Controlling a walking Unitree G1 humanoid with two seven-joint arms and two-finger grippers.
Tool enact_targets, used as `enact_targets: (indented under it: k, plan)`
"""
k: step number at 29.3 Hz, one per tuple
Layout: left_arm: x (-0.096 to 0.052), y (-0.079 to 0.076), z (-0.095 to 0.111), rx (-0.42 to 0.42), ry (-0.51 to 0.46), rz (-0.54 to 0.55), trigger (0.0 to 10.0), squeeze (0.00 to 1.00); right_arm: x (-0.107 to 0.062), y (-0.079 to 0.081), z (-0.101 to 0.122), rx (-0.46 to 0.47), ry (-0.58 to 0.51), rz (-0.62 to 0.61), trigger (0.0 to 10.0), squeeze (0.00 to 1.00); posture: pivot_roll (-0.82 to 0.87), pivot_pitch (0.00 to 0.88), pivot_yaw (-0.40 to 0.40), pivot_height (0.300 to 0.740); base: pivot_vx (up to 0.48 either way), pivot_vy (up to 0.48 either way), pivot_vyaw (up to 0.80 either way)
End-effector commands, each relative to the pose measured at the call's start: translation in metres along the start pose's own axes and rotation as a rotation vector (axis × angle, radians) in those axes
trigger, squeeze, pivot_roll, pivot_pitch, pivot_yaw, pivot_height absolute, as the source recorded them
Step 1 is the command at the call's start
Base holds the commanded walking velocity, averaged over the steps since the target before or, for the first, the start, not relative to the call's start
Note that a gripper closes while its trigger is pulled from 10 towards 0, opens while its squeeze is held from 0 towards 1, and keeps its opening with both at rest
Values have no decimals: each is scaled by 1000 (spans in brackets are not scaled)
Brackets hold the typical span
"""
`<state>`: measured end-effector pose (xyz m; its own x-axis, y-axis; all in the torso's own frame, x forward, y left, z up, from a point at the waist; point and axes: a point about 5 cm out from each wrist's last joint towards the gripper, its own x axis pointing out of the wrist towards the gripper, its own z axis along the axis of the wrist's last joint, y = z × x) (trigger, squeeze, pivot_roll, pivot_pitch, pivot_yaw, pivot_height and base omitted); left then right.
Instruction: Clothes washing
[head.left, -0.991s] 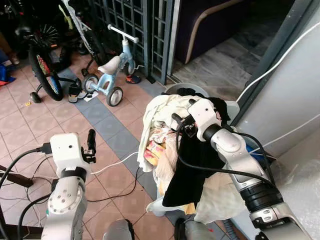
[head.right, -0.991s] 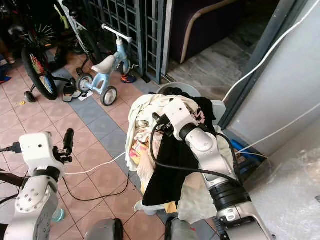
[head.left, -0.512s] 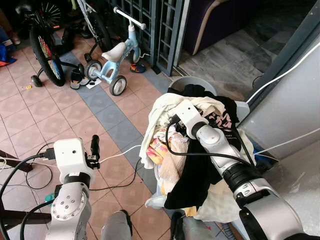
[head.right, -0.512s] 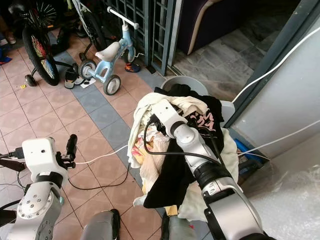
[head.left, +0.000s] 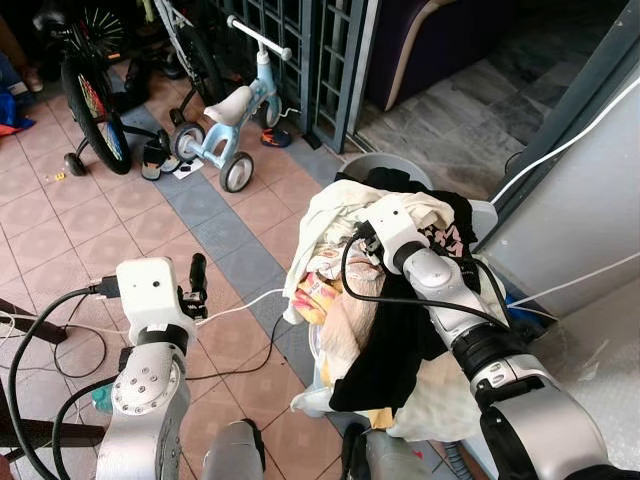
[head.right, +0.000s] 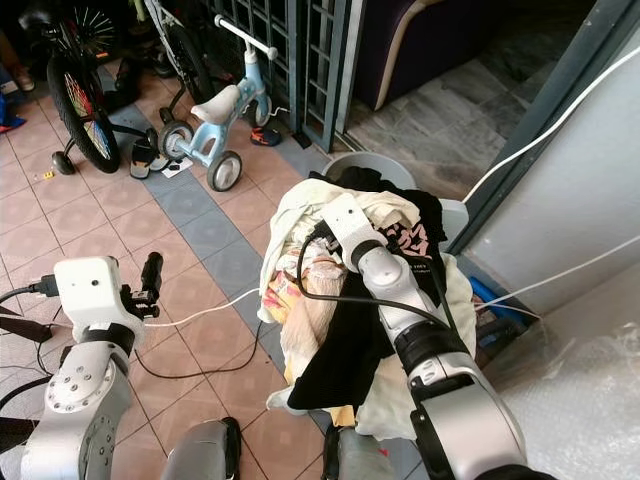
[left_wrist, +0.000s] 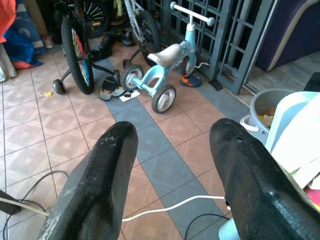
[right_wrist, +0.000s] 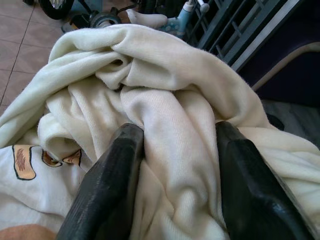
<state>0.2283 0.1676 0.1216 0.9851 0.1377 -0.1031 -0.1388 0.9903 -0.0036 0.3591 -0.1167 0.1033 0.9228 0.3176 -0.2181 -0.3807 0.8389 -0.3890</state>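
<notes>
A pale blue laundry basket (left_wrist: 292, 112) stands on the tiled floor, heaped with clothes. A cream knit garment (head.left: 330, 210) lies on top, a black garment (head.left: 385, 340) hangs down the front, and a printed cloth (head.left: 312, 292) shows at the left. My right gripper (right_wrist: 175, 137) is pressed into the top of the heap, open, with a fold of the cream garment (right_wrist: 165, 70) between its fingers (right_wrist: 107, 180). The left gripper (head.left: 197, 278) is held over the floor to the left of the basket, open and holding nothing.
A grey bucket (head.left: 385, 168) sits just behind the basket. A pale blue balance bike (head.left: 235, 110) and a child's bicycle (head.left: 90, 110) stand at the far left by a dark metal gate (head.left: 300, 50). White cable (head.left: 240, 305) crosses the tiles. A white panel (head.left: 590, 200) rises on the right.
The view has shifted and tilted over the last second. My right gripper stays buried in the top of the heap, shifted a little lower. The left gripper has barely moved.
</notes>
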Motion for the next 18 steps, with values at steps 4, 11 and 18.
enact_targets:
  k: [4, 11, 18]
  plan:
    - [5, -2, -3, -2, 5, -7, 10000, 0, -6, -12, -8, 82, -7, -70, 0, 0, 132, 132, -13, 740, 0, 0, 0]
    - [13, -8, -2, -10, -7, -29, 10000, 0, -15, -22, -19, 145, 11, -105, 0, 0, 113, 113, -7, 740, 0, 0, 0]
    - [18, -9, -1, -14, -19, -35, 10000, 0, -33, -36, -1, 335, -231, -122, 0, 0, 105, 94, -9, 740, 0, 0, 0]
